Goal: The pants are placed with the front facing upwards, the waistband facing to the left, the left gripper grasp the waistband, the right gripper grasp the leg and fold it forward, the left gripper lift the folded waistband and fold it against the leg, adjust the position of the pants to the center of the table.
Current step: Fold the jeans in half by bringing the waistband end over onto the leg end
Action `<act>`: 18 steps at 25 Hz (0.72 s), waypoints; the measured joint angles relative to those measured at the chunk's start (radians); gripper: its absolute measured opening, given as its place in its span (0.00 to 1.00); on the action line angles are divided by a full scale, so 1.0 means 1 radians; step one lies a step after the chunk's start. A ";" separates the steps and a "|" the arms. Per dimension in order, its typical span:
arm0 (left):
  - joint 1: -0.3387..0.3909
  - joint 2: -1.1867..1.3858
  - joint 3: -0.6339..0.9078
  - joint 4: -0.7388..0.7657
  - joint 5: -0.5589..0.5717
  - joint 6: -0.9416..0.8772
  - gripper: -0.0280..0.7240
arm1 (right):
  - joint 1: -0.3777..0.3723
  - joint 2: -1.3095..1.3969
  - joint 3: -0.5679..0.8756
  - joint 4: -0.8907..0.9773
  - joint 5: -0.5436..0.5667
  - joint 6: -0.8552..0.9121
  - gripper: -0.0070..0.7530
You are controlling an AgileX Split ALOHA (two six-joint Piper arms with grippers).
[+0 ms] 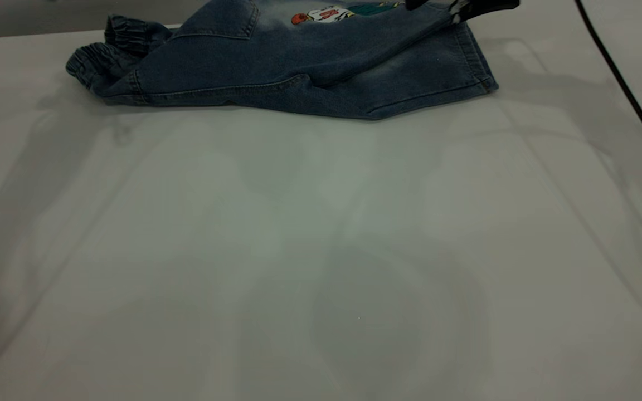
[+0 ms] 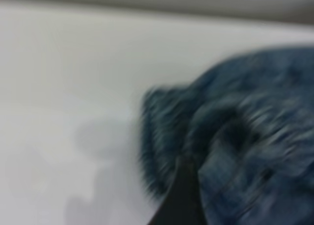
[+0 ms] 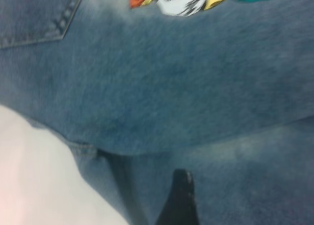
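Note:
The blue denim pants (image 1: 276, 72) lie at the far edge of the table (image 1: 321, 250), with the gathered waistband (image 1: 95, 61) bunched at the left. My right gripper (image 1: 460, 12) is at the top right, at the pants' right end, which lies flat on the table. In the right wrist view a black fingertip (image 3: 180, 195) rests against the denim (image 3: 186, 87). The left wrist view shows one black finger (image 2: 180, 200) beside the ruched waistband (image 2: 167, 136). The rest of that gripper is out of the frame, and its tip just shows at the top left edge of the exterior view.
A colourful cartoon print (image 1: 326, 14) marks the upper side of the pants. A thin black cable (image 1: 627, 94) runs down the table's right side. The table stretches wide in front of the pants.

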 joint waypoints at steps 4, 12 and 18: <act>0.069 0.000 0.000 0.004 0.116 0.000 0.83 | 0.008 0.000 -0.027 -0.026 0.009 0.017 0.74; 0.073 0.040 0.001 -0.005 0.084 0.007 0.83 | 0.010 0.000 -0.052 -0.027 0.037 0.046 0.74; 0.069 0.116 0.001 -0.032 0.043 0.006 0.83 | 0.010 0.000 -0.052 -0.027 0.039 0.053 0.74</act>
